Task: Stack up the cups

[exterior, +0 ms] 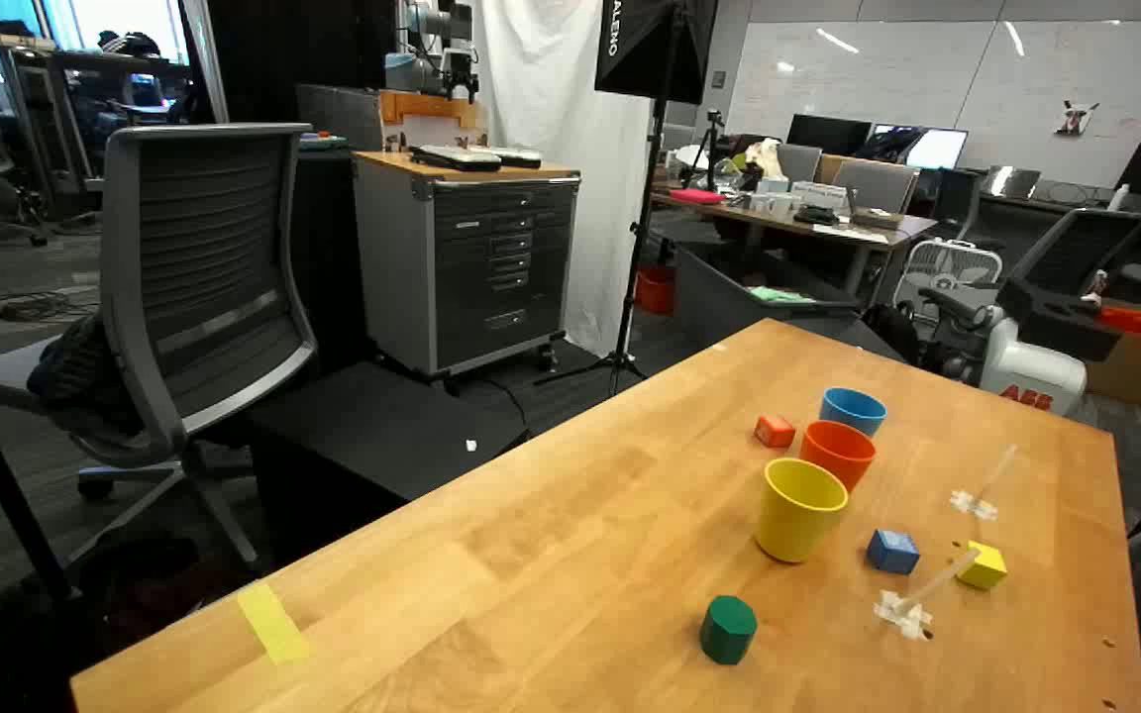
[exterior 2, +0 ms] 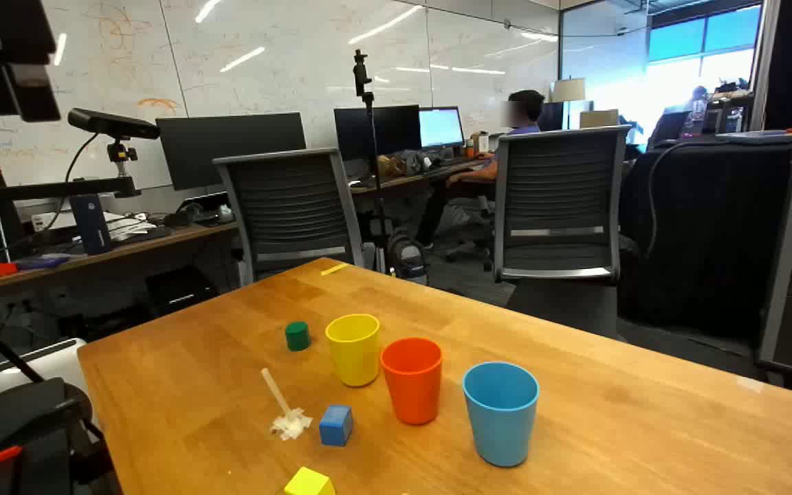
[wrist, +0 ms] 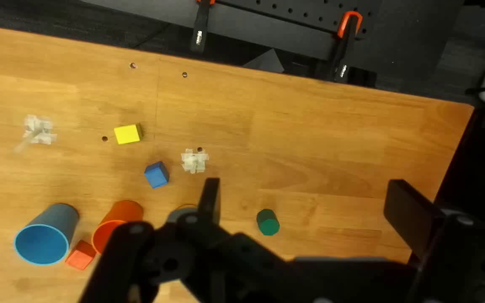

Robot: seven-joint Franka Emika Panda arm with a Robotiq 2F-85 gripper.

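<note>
Three cups stand upright and apart, in a row on the wooden table. The yellow cup (exterior: 796, 520) (exterior 2: 355, 357) and blue cup (exterior: 854, 413) (exterior 2: 502, 419) are at the ends, with the red-orange cup (exterior: 840, 456) (exterior 2: 413, 385) between them. In the wrist view the blue cup (wrist: 49, 235) and red-orange cup (wrist: 120, 219) are at the lower left. The yellow cup is almost wholly hidden there behind a gripper finger. My gripper (wrist: 303, 189) is open and empty, high above the table. Its dark fingers also show at the top left of an exterior view (exterior 2: 18, 82).
A green block (wrist: 267, 222) lies below the gap between my fingers. A blue block (wrist: 157, 174), a yellow block (wrist: 128, 134) and a red block (wrist: 81, 255) lie near the cups. Thin sticks (exterior: 942, 579) (exterior: 996, 473) stand taped to the table.
</note>
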